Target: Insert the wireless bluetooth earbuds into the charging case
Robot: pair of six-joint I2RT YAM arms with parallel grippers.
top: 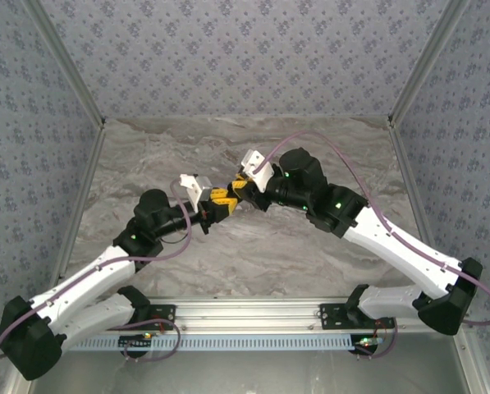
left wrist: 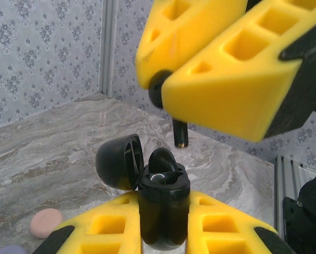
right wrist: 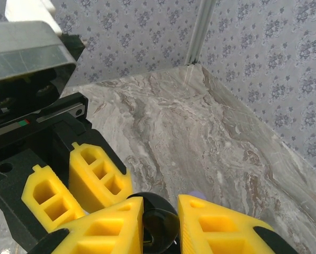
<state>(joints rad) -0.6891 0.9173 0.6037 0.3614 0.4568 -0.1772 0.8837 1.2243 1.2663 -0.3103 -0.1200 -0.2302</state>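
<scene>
In the left wrist view my left gripper point(left wrist: 163, 200) is shut on the black charging case point(left wrist: 163, 217), which stands upright between the yellow fingers with its lid point(left wrist: 118, 161) swung open to the left. One black earbud point(left wrist: 162, 159) sits in the case with its rounded head sticking up. Just above, my right gripper point(left wrist: 159, 87) is shut on a second black earbud point(left wrist: 180, 132), whose stem hangs down a short way over the case without touching it. In the right wrist view that earbud point(right wrist: 163, 228) shows pinched in the right gripper point(right wrist: 160, 202). From above, the left gripper point(top: 217, 199) and right gripper point(top: 241, 189) meet mid-table.
A round pink disc point(left wrist: 45, 222) and the edge of a lilac disc point(left wrist: 9, 250) lie on the marble tabletop point(left wrist: 52, 143) to the left of the case. A lilac patch point(right wrist: 195, 194) peeks out past the right fingers. Patterned walls point(top: 245, 57) close in the back and sides.
</scene>
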